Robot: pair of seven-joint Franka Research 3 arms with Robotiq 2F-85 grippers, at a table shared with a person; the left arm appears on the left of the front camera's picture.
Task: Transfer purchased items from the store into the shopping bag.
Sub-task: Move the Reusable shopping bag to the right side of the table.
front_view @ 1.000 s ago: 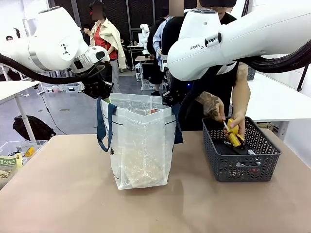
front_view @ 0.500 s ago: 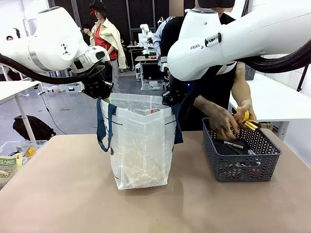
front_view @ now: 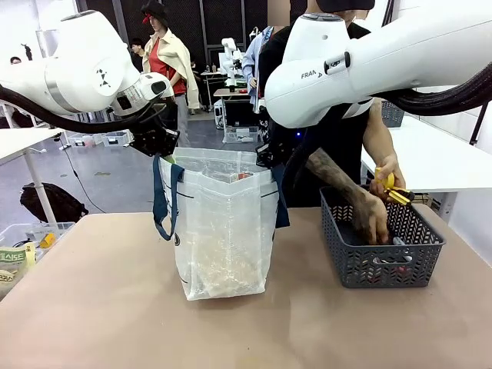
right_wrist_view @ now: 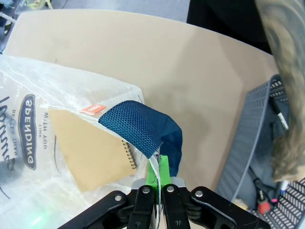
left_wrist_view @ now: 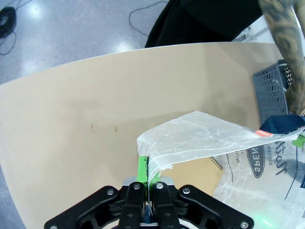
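Observation:
The shopping bag stands upright mid-table, translucent white with navy straps. My left gripper is shut on its left rim and my right gripper on its right rim, holding the mouth wide. In the left wrist view my left gripper pinches the thin plastic edge of the shopping bag. My right gripper clamps the rim beside a navy strap. A brown spiral notebook lies inside the bag. The store, a dark grey basket, sits to the right. A person's hand holds a yellow piece above it, and their other hand reaches inside.
The tan table has free room in front of the bag. A clear bin with packets stands at the table's left edge. A pen and a red bit lie in the basket. The person stands just behind it.
The person's hand lifted the yellow piece out of the basket and holds it above the rim. Their other hand went down into the basket. Both arms and the bag stayed still.

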